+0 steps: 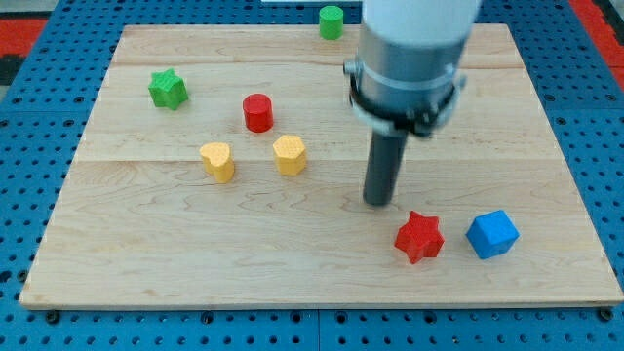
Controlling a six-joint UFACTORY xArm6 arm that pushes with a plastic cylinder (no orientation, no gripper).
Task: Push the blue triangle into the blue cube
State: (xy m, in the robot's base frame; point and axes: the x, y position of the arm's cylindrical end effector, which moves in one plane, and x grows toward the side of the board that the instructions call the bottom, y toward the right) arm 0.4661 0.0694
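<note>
Blue is the colour of both task pieces, yet only one blue block shows in the single camera view: the blue cube [492, 234], sitting toward the view's lower right of my tip [378, 202], well apart from it and near the board's bottom edge. No blue triangle can be found anywhere on the visible board; it may be hidden behind the arm's grey housing [409, 58] or lie out of frame, I cannot tell which. Judged from that, the push has not been made: nothing blue touches the cube, and the whole task remains. There are no fingers on this rig, so no open or closed state applies; the rod [382, 171] ends in a bare tip resting at table height, touching no block. A red star [419, 237] lies just to the lower right of my tip, between it and the cube, close beside the cube but not touching. To the view's left of the tip: a yellow hexagon-like block [290, 154], a yellow heart [217, 161], a red cylinder [257, 112], and further up-left a green star [168, 89]. A green cylinder [331, 20] sits near the top edge. Surface: pale wooden board [146, 253], planked and unmarked, lying on a blue perforated base [585, 146].
</note>
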